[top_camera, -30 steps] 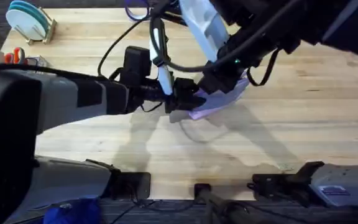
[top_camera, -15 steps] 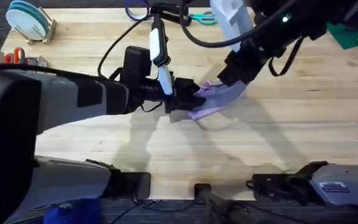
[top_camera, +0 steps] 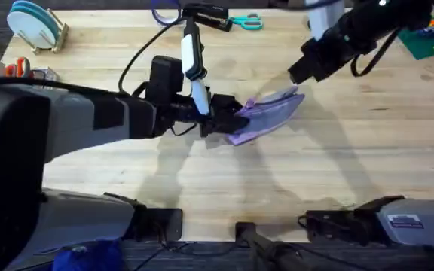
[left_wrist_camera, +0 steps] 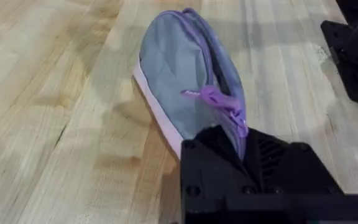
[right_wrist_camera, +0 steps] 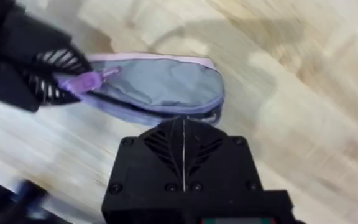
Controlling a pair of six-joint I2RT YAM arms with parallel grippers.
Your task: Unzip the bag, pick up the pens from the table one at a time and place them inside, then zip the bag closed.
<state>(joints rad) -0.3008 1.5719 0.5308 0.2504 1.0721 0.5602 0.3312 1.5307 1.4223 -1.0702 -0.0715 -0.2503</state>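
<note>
Your left gripper [top_camera: 228, 119] is clamped on the near end of the bag [top_camera: 266, 117]; the left wrist view has the fingers closed on the fabric just below the purple zip pull [left_wrist_camera: 211, 98]. The right gripper [top_camera: 301, 73] sits above the bag's far end, apart from it (can't tell if its fingers are apart or together). The bag lies mid-table [top_camera: 353, 150], tilted, its near end up off the wood and its zipper edge facing up. You have bare planks all round it: wide open toward the near edge and to the right. Far edge is busier: teal-handled scissors [top_camera: 245, 22] behind the bag, a green mat [top_camera: 426, 41] at the far right corner, a plate rack [top_camera: 36, 26] at the far left.
</note>
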